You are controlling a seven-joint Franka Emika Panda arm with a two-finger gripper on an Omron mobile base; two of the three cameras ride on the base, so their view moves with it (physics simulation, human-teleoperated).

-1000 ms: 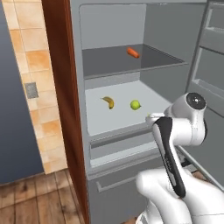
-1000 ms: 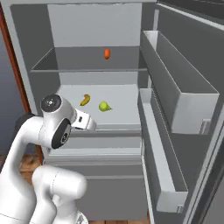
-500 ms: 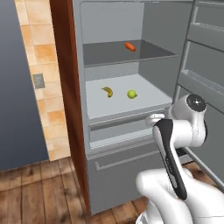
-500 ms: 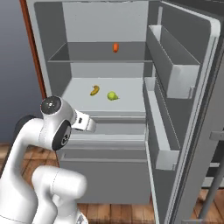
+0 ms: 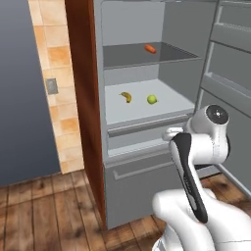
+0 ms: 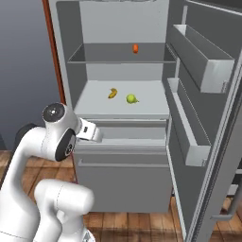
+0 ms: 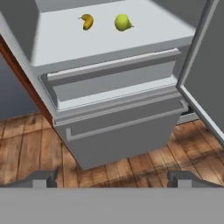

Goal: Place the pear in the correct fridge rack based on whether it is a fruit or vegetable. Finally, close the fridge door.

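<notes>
Small yellow-green pear lies mid white fridge rack, beyond the empty end effector, tips apart; tall grey fridge door open.

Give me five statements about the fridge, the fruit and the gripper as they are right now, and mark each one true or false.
1. The pear lies on the white fridge rack beside the banana. True.
2. The carrot lies on the same shelf as the pear. False: it lies on the darker shelf above.
3. The fridge door is shut. False: it stands wide open, its inner bins showing.
4. The gripper holds the pear. False: its fingers are spread with nothing between them, and the pear lies in the fridge.
5. The floor in front of the fridge is wooden. True.
</notes>
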